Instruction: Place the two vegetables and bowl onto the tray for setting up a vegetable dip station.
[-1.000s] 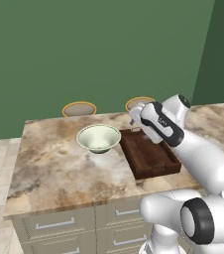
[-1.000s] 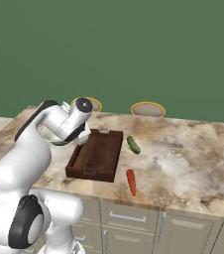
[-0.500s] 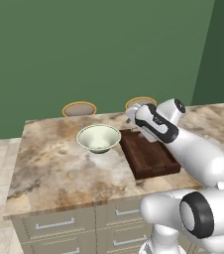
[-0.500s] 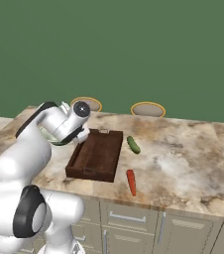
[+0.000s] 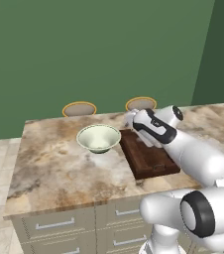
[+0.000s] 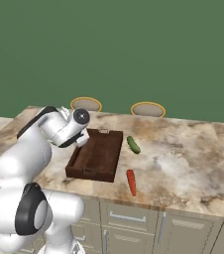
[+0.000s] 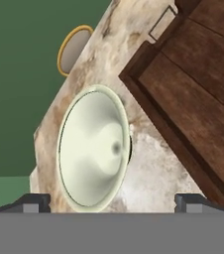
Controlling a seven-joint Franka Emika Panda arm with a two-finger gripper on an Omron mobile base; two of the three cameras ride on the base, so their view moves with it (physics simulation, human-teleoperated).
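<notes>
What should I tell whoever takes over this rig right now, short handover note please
End effector: open, empty, above the counter, aimed at the bowl.
Bowl: on the counter just left of the tray, not on it.
Tray: nothing on it.
Cucumber and carrot: on the counter to the right of the tray.
Done: nothing placed yet.
Left: move bowl, cucumber and carrot onto the tray.

In the left base view the white arm covers the right side of the tray [image 5: 146, 158] and the counter [image 5: 59, 168] beyond it. In the right base view the arm hides the bowl's place left of the tray. In the hand view the tray [image 7: 193, 99] runs off the top and right edges, and the claw [image 7: 113, 201] tips barely show, probably spread wide.
</notes>
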